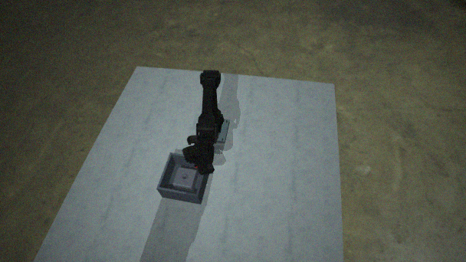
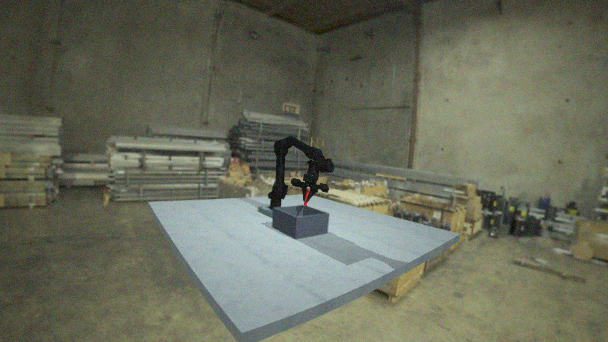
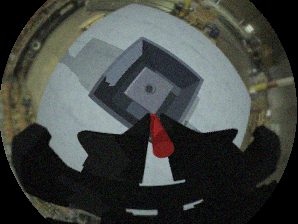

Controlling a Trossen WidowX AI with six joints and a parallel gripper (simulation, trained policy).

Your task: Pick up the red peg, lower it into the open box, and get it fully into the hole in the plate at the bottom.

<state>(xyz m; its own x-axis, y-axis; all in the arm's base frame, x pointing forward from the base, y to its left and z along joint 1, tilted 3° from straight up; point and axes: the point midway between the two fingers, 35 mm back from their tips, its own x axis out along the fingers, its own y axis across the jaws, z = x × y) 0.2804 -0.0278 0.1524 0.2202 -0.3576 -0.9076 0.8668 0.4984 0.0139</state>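
Behind the pale tabletop (image 1: 268,172) (image 2: 280,265) (image 3: 210,45), a blurry, probably "EXIT" sign (image 2: 290,108).

From my feed, the arm (image 1: 210,100) (image 2: 280,172) was black nearly all over, with slim, straight links and chunkier, blocky joints. Its base (image 1: 226,132) was a paler grey-green slab with small dark spots near its edge. The tool (image 2: 307,192) (image 3: 154,116) matched the black, with a knobby, rounded lobe out at each side and broad, angular fingers narrowing to points. I made out pale slots in its dark body, but finer surface detail was too dim to read.
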